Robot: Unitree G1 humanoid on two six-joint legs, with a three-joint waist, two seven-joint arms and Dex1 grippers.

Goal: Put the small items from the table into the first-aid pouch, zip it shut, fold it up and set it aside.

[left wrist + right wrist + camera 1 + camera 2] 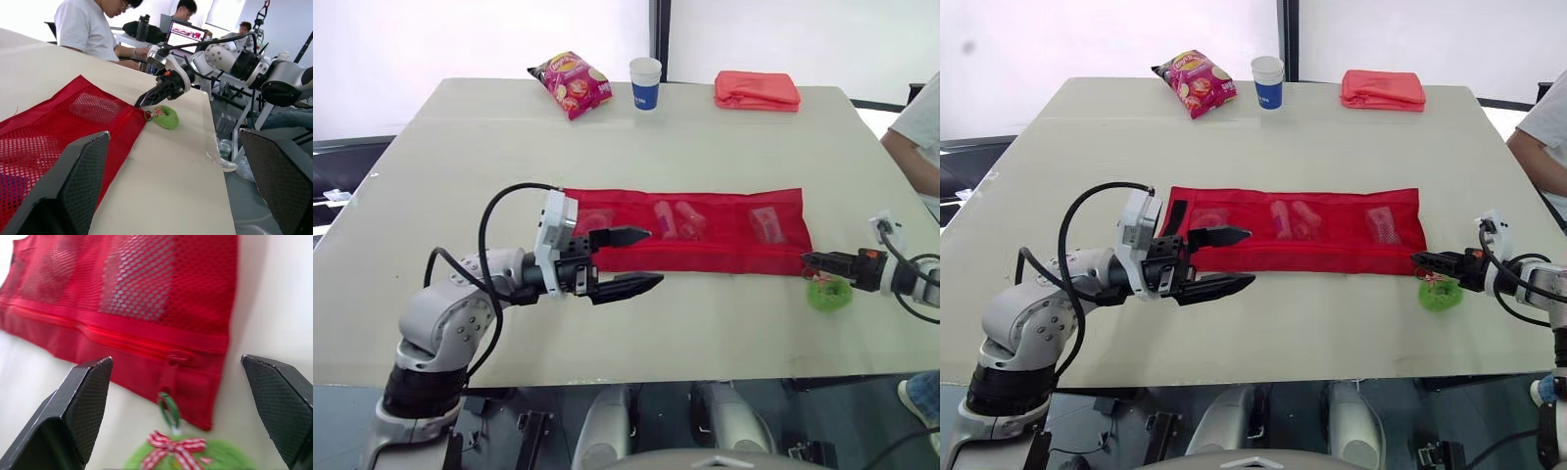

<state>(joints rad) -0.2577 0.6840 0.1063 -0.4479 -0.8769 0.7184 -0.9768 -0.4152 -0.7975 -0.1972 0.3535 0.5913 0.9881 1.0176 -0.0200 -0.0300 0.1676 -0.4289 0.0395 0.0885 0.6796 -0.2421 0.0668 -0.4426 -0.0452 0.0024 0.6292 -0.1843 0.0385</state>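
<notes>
Across the middle of the worktop (460, 176) you have the red mesh first-aid pouch (705, 230) lying flat and fully unfolded, its long side running from your left to your right. Small items (677, 219) show through the mesh pockets, so they are inside the pouch. Your left gripper (655, 257) hovers at the pouch's left end with its jaws spread moderately and holding nothing. The far finger reaches over the pouch's near-left corner, and the near finger hangs over bare worktop just beside the pouch's near edge. Your right gripper (808, 260) points at the pouch's near-right corner. In its own wrist view the jaws stand well apart with nothing between them, though from the head views you cannot judge the gap. The zip slider sits close to that right end, and its green ring pull (168, 406) leads down to a green charm (829, 293) with a red-and-white bow. The charm rests on the worktop just beside the corner, and the fingertips are near the pull but not on it. Along the far edge sit a crisp packet (571, 83), a white-and-blue paper cup (645, 82) and a folded red bundle (757, 90), all well apart from the pouch. A person's arm (915, 147) rests at the worktop's right side.
</notes>
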